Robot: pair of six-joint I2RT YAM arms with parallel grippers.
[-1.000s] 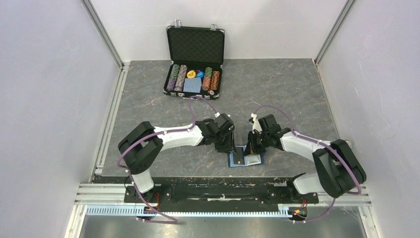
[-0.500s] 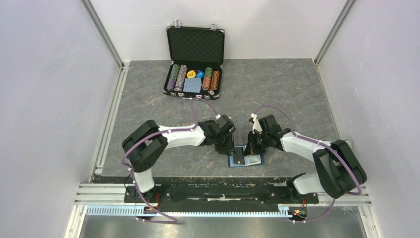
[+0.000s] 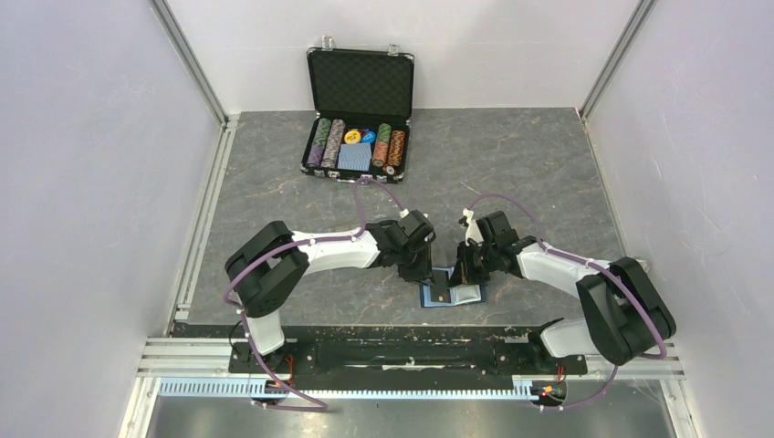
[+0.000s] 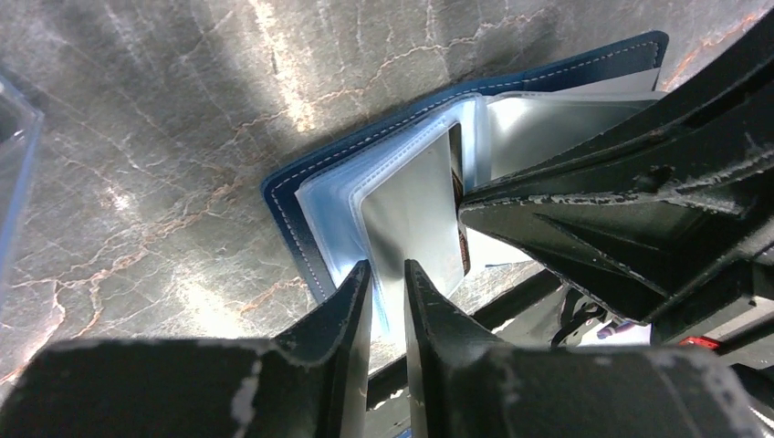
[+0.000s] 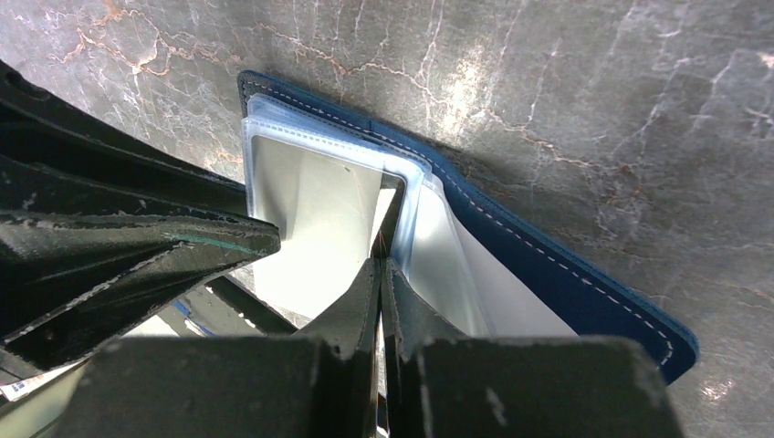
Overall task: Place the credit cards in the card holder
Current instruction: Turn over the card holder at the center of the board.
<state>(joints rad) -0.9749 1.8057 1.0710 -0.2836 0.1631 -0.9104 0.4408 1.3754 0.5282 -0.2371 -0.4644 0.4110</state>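
Note:
The navy card holder (image 3: 452, 297) lies open on the table between both grippers, its clear pockets fanned up. In the left wrist view my left gripper (image 4: 388, 269) stands over the holder's (image 4: 301, 196) near edge. Its jaws are a narrow gap apart, with a clear pocket's edge running between them. My right gripper (image 5: 381, 265) is shut on a thin dark credit card (image 5: 391, 210) held edge-on. The card sits almost wholly inside a pocket in the holder (image 5: 566, 274). From above, the left gripper (image 3: 424, 271) and right gripper (image 3: 463, 271) nearly touch.
An open black briefcase (image 3: 358, 137) with chip stacks and a blue deck stands at the back. A clear tray's corner (image 4: 14, 164) shows at the left edge of the left wrist view. The arms' mounting rail (image 3: 411, 351) runs just in front of the holder.
The left arm's rear links have shifted slightly right while its gripper stays at the holder. The right arm and the holder have not moved.

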